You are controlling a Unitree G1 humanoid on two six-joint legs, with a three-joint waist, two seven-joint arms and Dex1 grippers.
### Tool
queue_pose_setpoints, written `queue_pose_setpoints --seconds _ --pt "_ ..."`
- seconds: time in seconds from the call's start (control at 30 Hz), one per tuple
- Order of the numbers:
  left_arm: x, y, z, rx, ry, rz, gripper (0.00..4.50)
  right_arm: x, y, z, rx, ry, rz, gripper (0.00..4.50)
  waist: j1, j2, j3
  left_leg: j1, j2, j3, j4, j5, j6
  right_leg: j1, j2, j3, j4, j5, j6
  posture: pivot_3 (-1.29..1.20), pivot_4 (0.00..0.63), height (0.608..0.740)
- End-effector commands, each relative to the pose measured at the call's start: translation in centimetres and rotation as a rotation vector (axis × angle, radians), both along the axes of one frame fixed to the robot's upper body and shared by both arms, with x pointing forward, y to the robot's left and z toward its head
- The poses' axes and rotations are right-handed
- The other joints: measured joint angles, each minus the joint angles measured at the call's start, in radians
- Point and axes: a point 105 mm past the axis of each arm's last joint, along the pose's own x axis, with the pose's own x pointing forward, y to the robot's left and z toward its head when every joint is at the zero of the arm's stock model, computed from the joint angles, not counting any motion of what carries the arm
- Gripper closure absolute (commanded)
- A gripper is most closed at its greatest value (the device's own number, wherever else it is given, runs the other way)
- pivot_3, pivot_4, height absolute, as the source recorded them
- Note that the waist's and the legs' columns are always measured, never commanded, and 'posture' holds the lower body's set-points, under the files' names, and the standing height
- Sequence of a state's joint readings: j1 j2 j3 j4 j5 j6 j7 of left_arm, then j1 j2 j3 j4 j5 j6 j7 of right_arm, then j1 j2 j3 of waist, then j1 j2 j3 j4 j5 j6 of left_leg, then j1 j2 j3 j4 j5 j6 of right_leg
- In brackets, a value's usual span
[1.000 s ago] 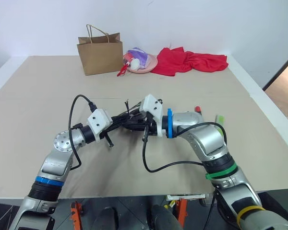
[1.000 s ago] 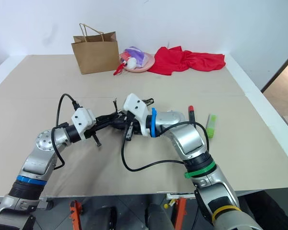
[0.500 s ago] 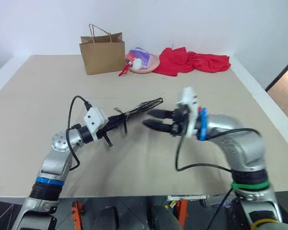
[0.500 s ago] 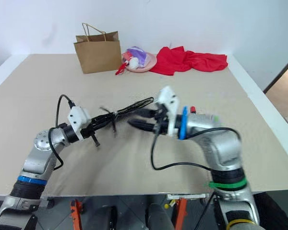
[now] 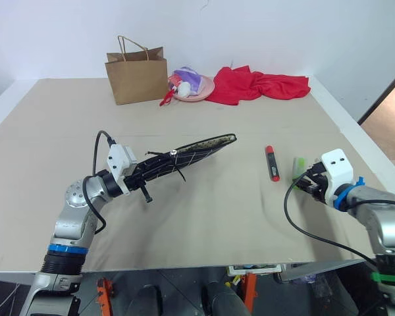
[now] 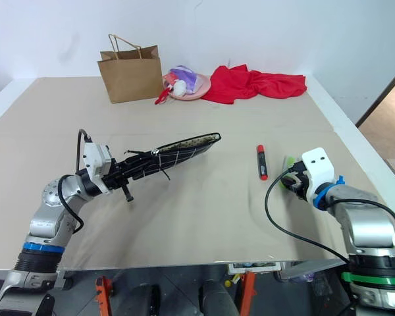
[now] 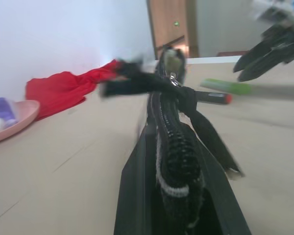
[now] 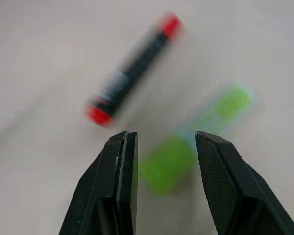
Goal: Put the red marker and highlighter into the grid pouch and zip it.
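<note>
On your worktop point(image 5: 204, 210): one grid pouch point(image 5: 184, 157), one red marker point(image 5: 271, 162), one highlighter point(image 5: 298, 166). Your left claw point(image 5: 139, 178) is clenched on the pouch's end, lifting it slantwise off the surface. The right wrist view shows the right claw point(image 8: 164, 147) released, fingers apart over the highlighter, marker just beside; head views also show those fingers.

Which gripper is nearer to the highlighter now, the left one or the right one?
Right. The right gripper hovers open just above the highlighter, near the red marker. The left gripper is far across the table, shut on the grid pouch.
</note>
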State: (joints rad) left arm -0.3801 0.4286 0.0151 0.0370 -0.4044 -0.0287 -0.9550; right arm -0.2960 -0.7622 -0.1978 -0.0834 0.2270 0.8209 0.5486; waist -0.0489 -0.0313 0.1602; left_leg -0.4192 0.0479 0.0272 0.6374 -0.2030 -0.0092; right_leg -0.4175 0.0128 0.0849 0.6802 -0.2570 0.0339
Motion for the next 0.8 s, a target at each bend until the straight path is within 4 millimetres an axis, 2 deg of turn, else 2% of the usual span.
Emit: queue_pose_setpoints --seconds 0.03,0.2,0.57,0.67,0.7,0.77,0.8 --pt "-0.5 -0.1 0.6 -0.01 -0.049 -0.018 4.5 1.1 -0.9 1.0 -0.009 -0.059 -0.084 2.42 0.002 0.0 0.0 0.0 0.0 0.0 0.0 0.0 0.0 0.0 0.0 0.0 0.0 0.0 0.0 0.0 0.15 0.74" --pt "-0.8 -0.1 0.3 -0.016 -0.045 -0.023 4.5 2.0 -0.5 0.5 0.044 -0.057 -0.124 2.42 0.002 0.0 0.0 -0.001 -0.001 0.001 0.0 0.0 0.0 0.0 -0.001 0.001 -0.001 0.0 0.001 0.0 0.15 0.74" --pt "-0.9 -0.4 0.0 -0.028 -0.039 -0.026 4.5 2.8 -1.4 -0.8 0.053 -0.021 -0.223 2.42 0.002 -0.001 -0.001 0.0 -0.001 0.001 0.001 0.0 0.0 0.001 -0.001 0.001 -0.001 0.001 0.002 0.0 0.15 0.74" --pt "-0.9 -0.5 0.0 -0.031 -0.038 -0.028 4.5 3.1 -0.8 -0.8 0.057 -0.027 -0.213 1.59 0.002 -0.001 -0.001 0.0 -0.001 0.0 0.002 0.0 0.0 0.002 -0.001 0.0 -0.001 0.001 0.002 0.0 0.15 0.74" --pt "-0.9 -0.6 0.0 -0.032 -0.039 -0.029 4.5 3.1 -0.7 -0.7 0.058 -0.03 -0.217 0.91 0.002 -0.001 -0.001 0.0 -0.001 0.001 0.002 0.0 0.0 0.002 -0.001 0.001 -0.001 0.001 0.002 0.0 0.15 0.74" --pt "-0.9 -0.6 0.1 -0.035 -0.039 -0.029 4.5 3.2 -1.0 -0.8 0.056 -0.029 -0.243 0.19 0.002 -0.001 -0.001 0.0 -0.001 0.0 0.001 0.0 0.0 0.002 -0.001 0.001 -0.001 0.001 0.002 0.0 0.15 0.74" --pt "-0.9 -0.6 0.1 -0.036 -0.039 -0.029 4.5 3.3 -1.1 -0.8 0.059 -0.025 -0.251 0.07 0.002 -0.001 -0.001 0.0 -0.001 0.0 0.001 0.0 0.0 0.001 -0.001 0.0 -0.001 0.001 0.002 0.0 0.15 0.74"
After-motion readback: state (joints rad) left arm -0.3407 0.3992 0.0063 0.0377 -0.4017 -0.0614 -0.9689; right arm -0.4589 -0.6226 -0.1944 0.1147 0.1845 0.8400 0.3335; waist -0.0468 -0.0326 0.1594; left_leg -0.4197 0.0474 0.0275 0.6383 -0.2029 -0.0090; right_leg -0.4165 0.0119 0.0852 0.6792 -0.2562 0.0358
